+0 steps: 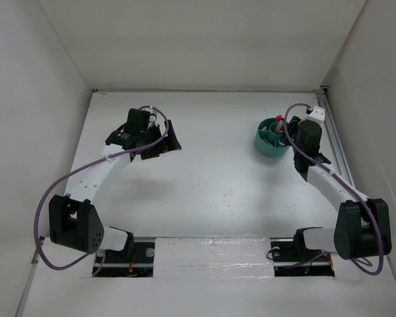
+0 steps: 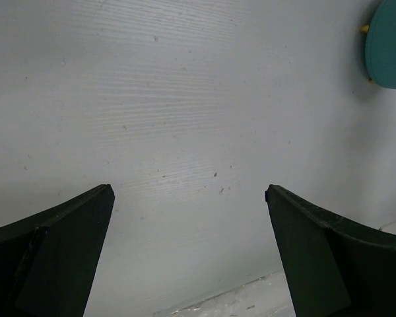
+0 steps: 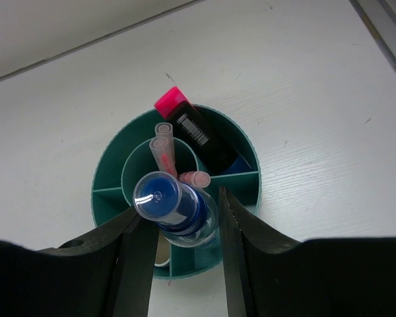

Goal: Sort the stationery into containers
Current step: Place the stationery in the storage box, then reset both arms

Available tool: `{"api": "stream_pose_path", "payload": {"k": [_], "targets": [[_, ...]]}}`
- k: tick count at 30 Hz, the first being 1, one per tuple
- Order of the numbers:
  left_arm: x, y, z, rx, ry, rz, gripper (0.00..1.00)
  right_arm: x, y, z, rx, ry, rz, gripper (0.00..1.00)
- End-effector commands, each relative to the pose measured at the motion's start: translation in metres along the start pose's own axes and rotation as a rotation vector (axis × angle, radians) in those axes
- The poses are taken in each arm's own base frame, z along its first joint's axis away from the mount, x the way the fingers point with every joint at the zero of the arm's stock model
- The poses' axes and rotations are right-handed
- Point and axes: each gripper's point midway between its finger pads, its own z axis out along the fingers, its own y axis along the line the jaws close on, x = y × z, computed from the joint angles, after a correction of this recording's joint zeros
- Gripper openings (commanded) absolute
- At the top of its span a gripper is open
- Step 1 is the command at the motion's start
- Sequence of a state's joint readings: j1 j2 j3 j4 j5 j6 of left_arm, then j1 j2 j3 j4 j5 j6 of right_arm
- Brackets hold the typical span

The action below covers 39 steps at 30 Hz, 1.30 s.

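White table (image 1: 211,191) lies between pale walls. At the upper right of the top view, the right gripper (image 3: 183,208) stands over the teal bowl (image 3: 105,177), with its fingers pinching the clear blue-capped tube (image 3: 168,205), which stands upright in the bowl. A pink-capped black marker (image 3: 193,129) and thin pink pens (image 3: 164,146) lean inside the bowl too. At the upper left, the left gripper (image 2: 188,198) is spread wide and holds nothing.

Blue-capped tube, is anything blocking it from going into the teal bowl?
Nothing visible blocks it. The blue-capped tube already has its lower end inside the teal bowl, between the right gripper's jaws. The pink pens and pink-capped marker stand beside it in the bowl.
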<state>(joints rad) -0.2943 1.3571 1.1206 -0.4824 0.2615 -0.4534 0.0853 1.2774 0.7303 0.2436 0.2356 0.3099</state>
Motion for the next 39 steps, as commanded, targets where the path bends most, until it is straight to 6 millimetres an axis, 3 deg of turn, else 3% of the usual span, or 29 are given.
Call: {"api": "stream_pose_path", "payload": {"k": [1, 3, 6, 9, 10, 13, 15, 25, 27, 28, 30, 33, 39], "targets": [[-0.004, -0.006, -0.008, 0.032, -0.033, 0.025, 1.00, -0.023, 0.006, 0.004, -0.020, -0.079, 0.011, 0.27], [-0.004, -0.006, -0.008, 0.032, -0.033, 0.025, 1.00, -0.023, 0.006, 0.004, -0.020, -0.079, 0.011, 0.34], [-0.005, -0.005, -0.008, 0.024, -0.037, 0.025, 1.00, -0.023, 0.006, 0.004, -0.020, -0.079, 0.011, 0.35], [-0.005, -0.005, -0.008, 0.024, -0.037, 0.025, 1.00, -0.022, 0.008, 0.004, -0.031, -0.076, 0.011, 0.43], [-0.005, -0.005, -0.008, 0.024, -0.037, 0.025, 1.00, -0.022, 0.010, 0.003, -0.039, -0.073, 0.011, 0.52], [-0.005, -0.005, -0.008, 0.024, -0.037, 0.025, 1.00, -0.025, 0.010, 0.002, -0.042, -0.081, 0.013, 0.57], [-0.005, -0.005, -0.008, 0.024, -0.037, 0.025, 1.00, -0.025, 0.010, 0.002, -0.042, -0.081, 0.013, 0.73], [-0.007, -0.002, -0.007, 0.008, -0.047, 0.024, 1.00, -0.043, 0.017, -0.010, -0.078, -0.126, 0.024, 0.76], [-0.008, 0.000, -0.007, -0.004, -0.053, 0.024, 1.00, -0.050, 0.018, -0.016, -0.084, -0.142, 0.027, 0.88], [-0.010, 0.000, -0.010, -0.007, -0.067, 0.015, 1.00, -0.050, 0.019, -0.019, -0.093, -0.137, 0.026, 1.00], [-0.013, 0.003, -0.012, -0.032, -0.080, 0.003, 1.00, -0.060, 0.021, -0.028, -0.100, -0.156, 0.030, 1.00], [-0.025, 0.011, -0.021, -0.101, -0.144, -0.021, 1.00, -0.080, 0.024, -0.042, -0.114, -0.197, 0.039, 1.00], [-0.070, 0.018, -0.071, -0.225, -0.373, -0.093, 1.00, -0.101, 0.030, -0.071, -0.132, -0.188, 0.045, 1.00]]}}
